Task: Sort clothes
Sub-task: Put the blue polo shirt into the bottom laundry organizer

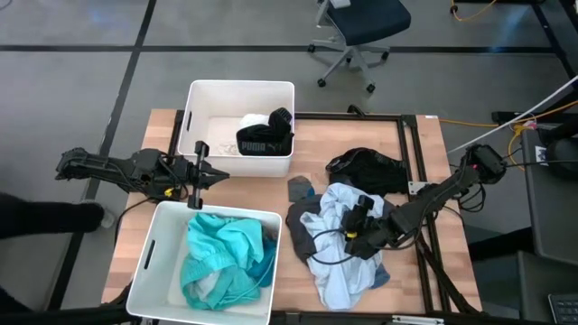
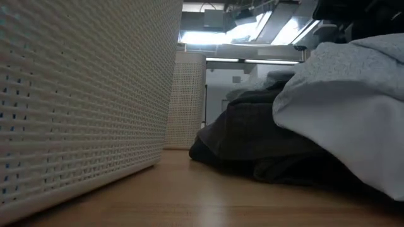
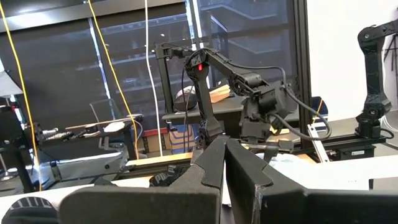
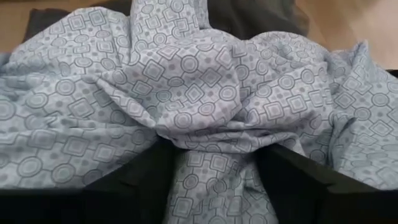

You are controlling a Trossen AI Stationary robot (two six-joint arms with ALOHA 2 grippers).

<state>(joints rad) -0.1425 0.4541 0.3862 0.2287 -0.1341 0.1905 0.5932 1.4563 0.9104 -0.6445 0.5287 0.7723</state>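
Observation:
A heap of clothes lies on the table's right half. On top is a light blue patterned garment (image 1: 348, 271) (image 4: 199, 93), over grey ones (image 1: 302, 226) (image 2: 252, 132). A black one (image 1: 366, 170) lies farther back. My right gripper (image 1: 359, 233) (image 4: 214, 180) slants down onto the patterned garment, open, a bunched ridge of it between the fingers. My left gripper (image 1: 197, 176) (image 3: 225, 149) hovers shut between the two bins, holding nothing. The far bin (image 1: 200, 99) holds a black PUMA garment (image 1: 264, 143) and a white one (image 1: 256, 120). The near bin (image 1: 153, 271) holds teal garments (image 1: 226, 257). My right gripper comes slanting down from the table's right side onto the top of the patterned garment. Its two open fingers (image 4: 134, 180) are sunk into the cloth on either side of a raised, bunched fold (image 4: 211, 140). The garment lies slack on the heap.
Two white bins stand on the table's left half, one far and one near; the near one's perforated wall (image 2: 76, 94) fills the low view's left side. A black frame (image 1: 411, 153) runs along the table's right side. Bare wood (image 1: 316, 144) shows between the far bin and the heap.

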